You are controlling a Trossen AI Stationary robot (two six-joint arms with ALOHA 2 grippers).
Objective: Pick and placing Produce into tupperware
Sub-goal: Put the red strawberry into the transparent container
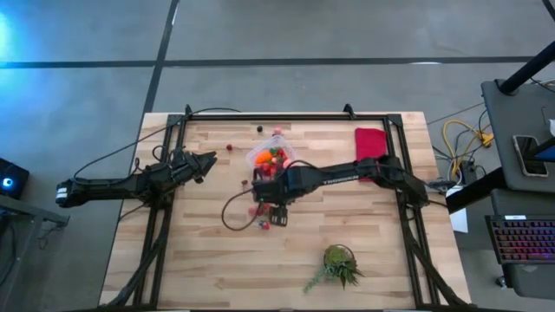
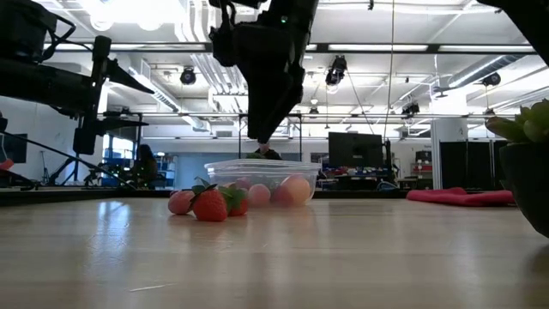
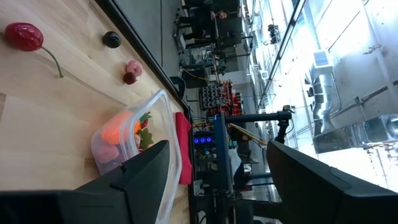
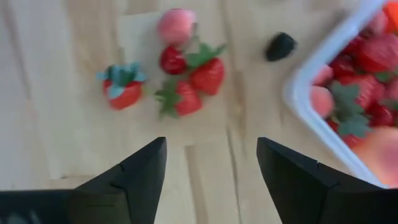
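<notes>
My right gripper (image 4: pixel 211 180) hangs open and empty above the table (image 1: pixel 208 260), between the tub (image 4: pixel 323 124) and a loose cluster of strawberries (image 4: pixel 186 81). My left gripper (image 1: pixel 206 161) waits open and empty at the left side of the table, well apart from the work.

The tub sits near the middle of the table, already holding a good heap of red and pink pieces and something orange. Outside it lie several strawberries, a pink peach-like piece (image 4: pixel 176 25), a dark berry (image 4: pixel 281 45) just beside the tub wall, and a few strays toward the far edge, including a cherry (image 3: pixel 23 36).

These pieces look like light, hard plastic toys: smooth, rounded, likely to roll or squirt out of a pinch. I judge the best hold is across a strawberry's red body at its widest part, not on the thin green leaves. The clear tub looks light too and may slide if I nudge it.
</notes>
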